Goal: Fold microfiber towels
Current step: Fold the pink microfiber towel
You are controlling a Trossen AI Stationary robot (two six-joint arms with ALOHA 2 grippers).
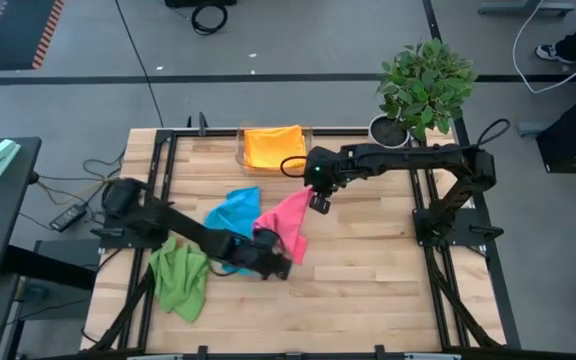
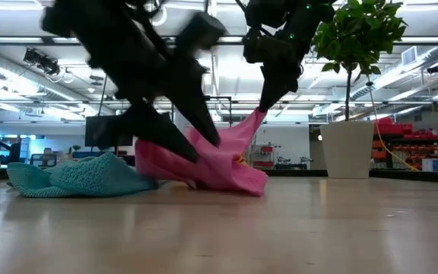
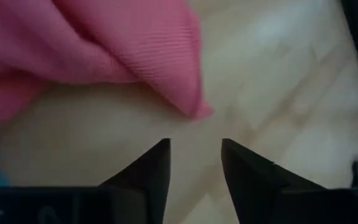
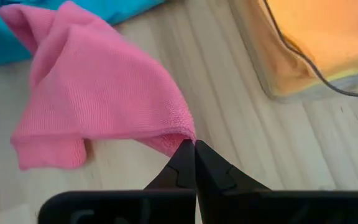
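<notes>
A pink towel (image 1: 286, 222) lies mid-table, with one corner drawn up by my right gripper (image 4: 193, 144), which is shut on it. My left gripper (image 3: 194, 146) stands open, low over the table at the towel's near side. A loose pink corner (image 3: 197, 111) lies just ahead of its fingertips and not between them. A blue towel (image 1: 232, 214) lies crumpled next to the pink one, toward the table's left. A green towel (image 1: 180, 276) lies bunched at the near left. An orange towel (image 1: 273, 147) rests in a clear tray. My right gripper pinches the pink towel's far corner (image 4: 184, 134) between its two fingertips. The fingers slant down from above near the table's middle. That corner (image 2: 258, 116) is lifted and the cloth slopes down from it. The towel's lower part (image 2: 226, 176) lies on the table.
The clear tray (image 1: 241, 150) stands at the table's far edge, middle. A potted plant (image 1: 423, 85) stands at the far right corner. Bare wood lies to the near right (image 1: 368, 290) of the towels.
</notes>
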